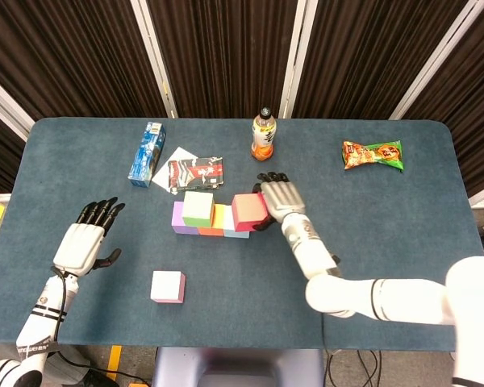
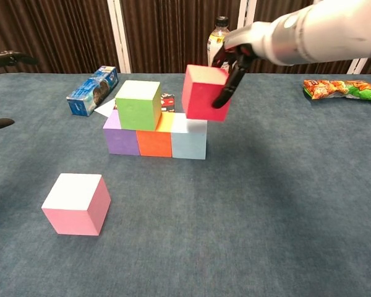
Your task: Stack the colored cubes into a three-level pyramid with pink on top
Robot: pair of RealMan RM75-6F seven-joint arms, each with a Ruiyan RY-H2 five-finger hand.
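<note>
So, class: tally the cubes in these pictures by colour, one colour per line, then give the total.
Purple cube: 1
Orange cube: 1
Light blue cube: 1
Green cube: 1
Red cube: 1
Pink cube: 1
Total: 6

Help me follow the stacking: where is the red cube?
The right robot hand holds the red cube above the light blue cube, right of the green cube.

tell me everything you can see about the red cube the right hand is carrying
The red cube is a plain matte block, red-pink on its sides with a paler top face. The right hand grips it from its right side, dark fingers wrapping one face. It hangs slightly tilted over the light blue cube, beside the green cube. Whether it touches the blue one cannot be told.
</note>
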